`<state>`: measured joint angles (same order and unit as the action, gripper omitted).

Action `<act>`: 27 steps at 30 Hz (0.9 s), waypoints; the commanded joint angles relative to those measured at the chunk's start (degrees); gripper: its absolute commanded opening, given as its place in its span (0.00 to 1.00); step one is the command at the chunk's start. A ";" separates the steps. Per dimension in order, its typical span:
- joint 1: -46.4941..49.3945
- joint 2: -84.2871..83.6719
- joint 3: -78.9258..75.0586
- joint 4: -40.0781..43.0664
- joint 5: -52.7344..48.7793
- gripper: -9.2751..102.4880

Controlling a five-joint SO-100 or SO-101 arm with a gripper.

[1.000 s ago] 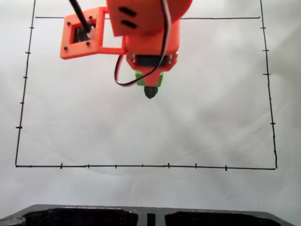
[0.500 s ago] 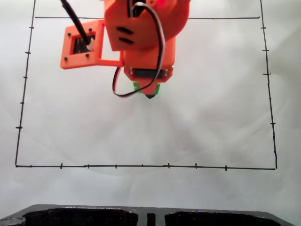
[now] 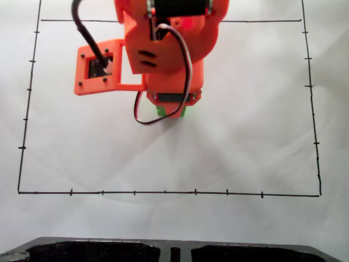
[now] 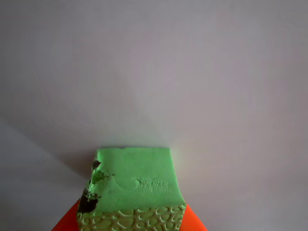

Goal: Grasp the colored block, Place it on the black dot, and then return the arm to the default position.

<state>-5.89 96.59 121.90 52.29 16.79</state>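
Observation:
In the fixed view the orange arm (image 3: 169, 54) reaches over the middle of the paper, and just slivers of the green colored block (image 3: 160, 113) peek out beneath its lower end. The wrist view has the block (image 4: 134, 180) at the bottom centre, its crackled top facing up and its flat side toward the camera. My gripper (image 4: 132, 219) is shut on it, with an orange finger (image 4: 65, 224) at each lower corner. The block's underside sits at or just above the white paper. The black dot is hidden.
A thin black border with tick marks (image 3: 163, 192) frames the white paper. A dark tray edge (image 3: 174, 250) runs along the bottom of the fixed view. The arm's orange camera bracket (image 3: 98, 68) sticks out to the left.
The arm has shifted down the fixed view with the block. A dark spot that showed just below the block a second ago is now covered by the arm.

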 commanded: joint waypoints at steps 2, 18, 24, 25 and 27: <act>0.26 -0.26 -2.64 -0.18 -1.05 0.16; -0.44 13.36 -2.72 11.87 -5.36 0.49; -3.25 29.00 -0.62 20.30 -8.00 0.51; -3.78 31.64 0.00 21.45 -8.35 0.51; -3.78 35.86 1.67 22.85 -9.76 0.51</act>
<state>-9.58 125.60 122.61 73.83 8.61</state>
